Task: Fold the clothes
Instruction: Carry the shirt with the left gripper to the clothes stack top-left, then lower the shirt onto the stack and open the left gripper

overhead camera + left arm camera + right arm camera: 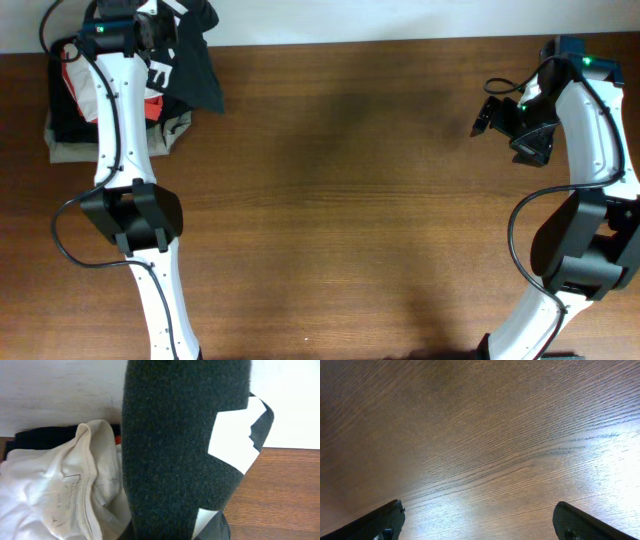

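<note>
A pile of clothes (70, 110) lies at the table's far left corner: black, white, red and beige pieces. My left gripper (165, 30) is over that pile, shut on a dark garment with white print (195, 65) that hangs from it. In the left wrist view the dark garment (175, 450) fills the middle and hides the fingers; a white shirt (45, 495) lies to its left. My right gripper (490, 115) is open and empty above bare wood at the far right, its fingertips (477, 522) spread wide.
The brown wooden table (350, 200) spreads between both arms. A white wall (400, 18) runs along the far edge. Both arm bases stand at the near edge, left (135, 215) and right (580, 240).
</note>
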